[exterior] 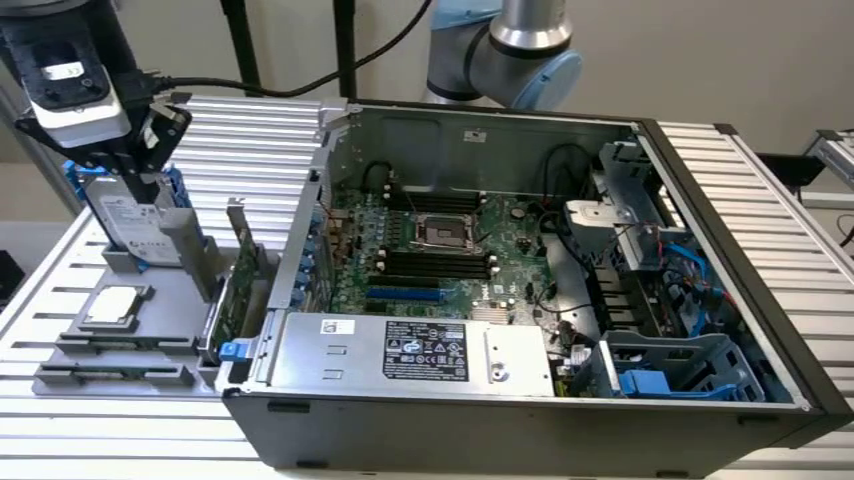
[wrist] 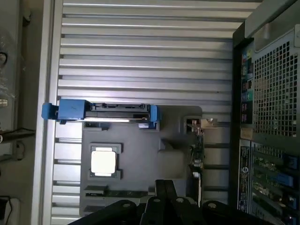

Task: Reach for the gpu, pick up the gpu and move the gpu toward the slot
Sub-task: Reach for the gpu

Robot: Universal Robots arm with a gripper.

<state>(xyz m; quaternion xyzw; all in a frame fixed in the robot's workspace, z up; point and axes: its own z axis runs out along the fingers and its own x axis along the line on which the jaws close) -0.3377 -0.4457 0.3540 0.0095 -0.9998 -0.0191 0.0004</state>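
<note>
A ribbed metal table [exterior: 107, 440] carries a grey fixture [exterior: 171, 335] and an open computer case [exterior: 534, 430]. Mid-left in the exterior view the gpu [exterior: 244, 275] stands on edge between them, unheld, so reach and pickup remain. Farther back, upper left, the gripper [exterior: 134, 160] hangs over the upright hard drive [exterior: 134, 220], apart from the card; open or closed, I cannot tell.

Open computer case [exterior: 534, 435] lying on its side on the slatted worktop [exterior: 254, 130], motherboard [exterior: 441, 250] exposed, power supply [exterior: 400, 350] along the near wall. Over on the exterior view's left, a grey holder [exterior: 80, 378]: silver-and-blue hard drive [exterior: 134, 225] standing upright in it, square silver cpu chip [exterior: 114, 305] lying flat nearby
</note>
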